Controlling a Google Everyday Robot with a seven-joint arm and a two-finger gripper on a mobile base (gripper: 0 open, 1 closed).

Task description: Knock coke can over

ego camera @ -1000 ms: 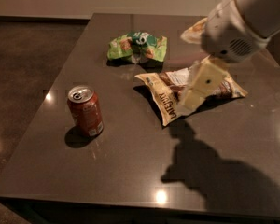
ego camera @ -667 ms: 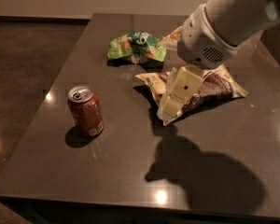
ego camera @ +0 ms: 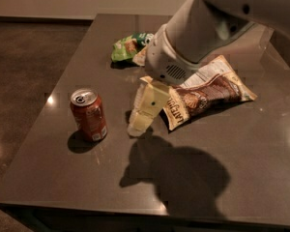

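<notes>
The coke can (ego camera: pixel 89 114), red-orange with a silver top and pull tab, stands upright on the dark table (ego camera: pixel 63 173) at the left. My gripper (ego camera: pixel 141 123) hangs from the white arm in the middle of the view, its pale fingers pointing down and to the left. It is to the right of the can, with a gap between them, and well above the table. It touches nothing that I can see.
A crinkled brown-and-yellow snack bag (ego camera: pixel 208 93) lies just right of and behind the gripper. A green snack bag (ego camera: pixel 128 46) lies at the back of the table. The table's left and front edges drop to a dark floor (ego camera: pixel 24 71).
The arm and gripper have moved left and down across the snack bag, toward the can. The can has not moved.
</notes>
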